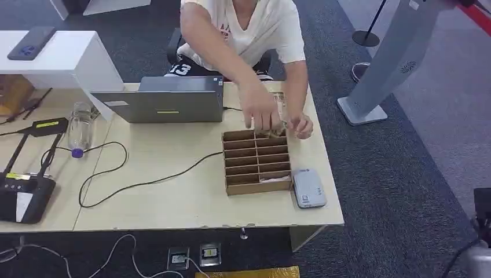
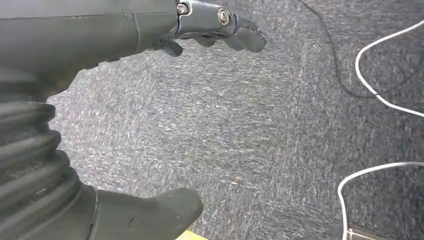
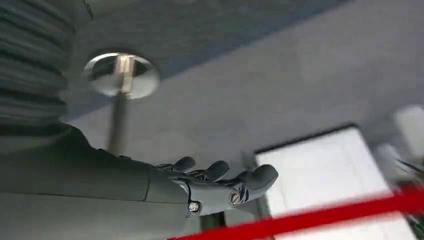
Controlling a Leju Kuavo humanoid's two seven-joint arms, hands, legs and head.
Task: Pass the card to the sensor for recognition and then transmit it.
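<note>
A brown cardboard divider box (image 1: 256, 161) with several slots stands on the light wooden table (image 1: 173, 197). A grey card sensor (image 1: 308, 188) lies right beside the box, near the table's front right corner. A person in a white shirt (image 1: 255, 29) leans over from the far side with both hands (image 1: 263, 116) at the box's far row, handling small cards there. My left hand (image 2: 150, 35) hangs above grey carpet, fingers apart and holding nothing. My right hand (image 3: 200, 187) is swinging fast, pointing about level, fingers stretched out, with nothing in it.
A grey laptop (image 1: 168, 101) stands at the table's far edge, with a black cable (image 1: 145, 182) trailing across the top. A water bottle (image 1: 80, 130) and black devices (image 1: 23, 191) occupy the left. A grey stand (image 1: 382, 69) and a red barrier belt (image 3: 320, 215) are to the right.
</note>
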